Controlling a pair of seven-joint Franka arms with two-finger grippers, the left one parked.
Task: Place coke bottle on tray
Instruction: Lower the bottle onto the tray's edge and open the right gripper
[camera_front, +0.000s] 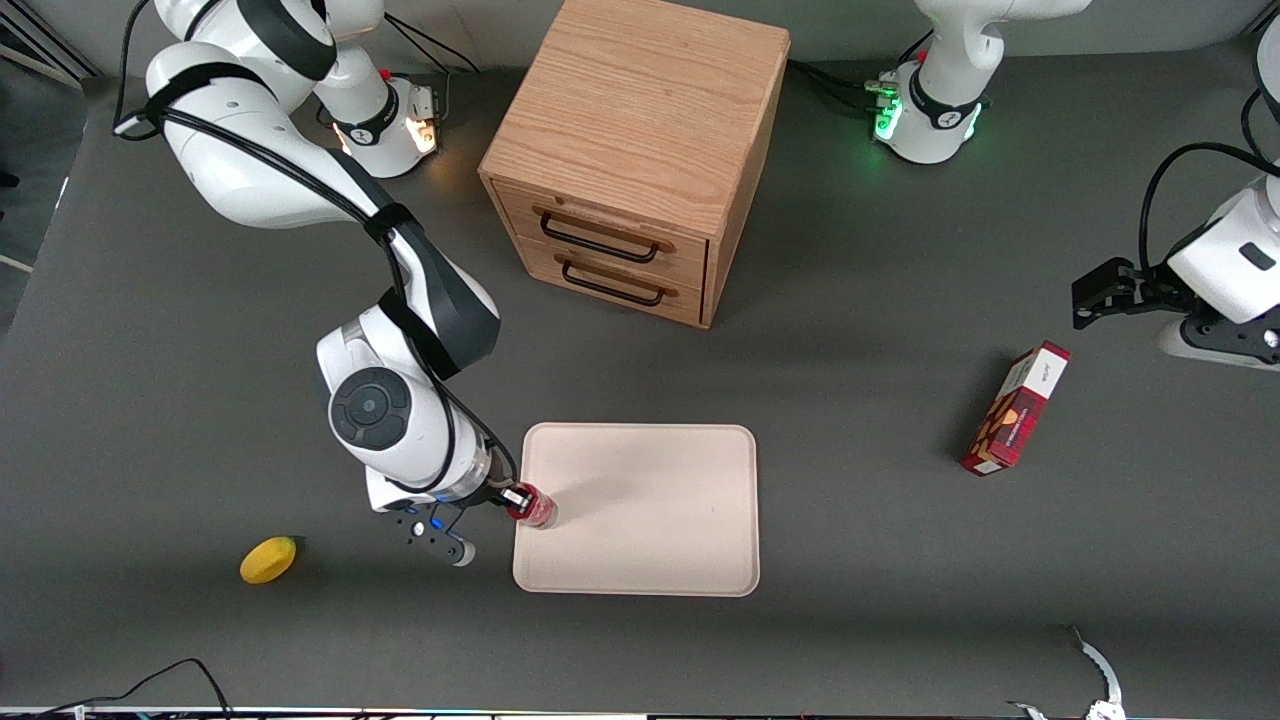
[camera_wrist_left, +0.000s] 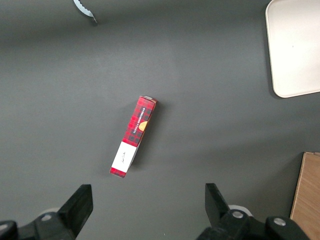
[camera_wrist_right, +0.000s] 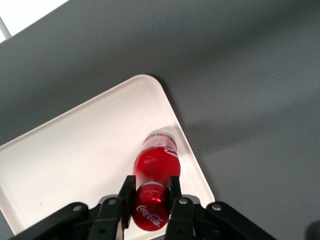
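The coke bottle (camera_front: 535, 508) has a red cap and red label. It stands at the edge of the pale cream-pink tray (camera_front: 660, 500) that faces the working arm's end of the table. My gripper (camera_front: 518, 497) is shut on the bottle's cap end. In the right wrist view the black fingers (camera_wrist_right: 127, 195) press both sides of the red cap (camera_wrist_right: 150, 212), with the bottle (camera_wrist_right: 156, 162) reaching down over the tray (camera_wrist_right: 75, 155) near its rim. I cannot tell whether the base touches the tray.
A wooden two-drawer cabinet (camera_front: 640, 150) stands farther from the front camera than the tray. A yellow lemon (camera_front: 268, 559) lies toward the working arm's end. A red-and-white box (camera_front: 1015, 408) lies toward the parked arm's end; it also shows in the left wrist view (camera_wrist_left: 133, 136).
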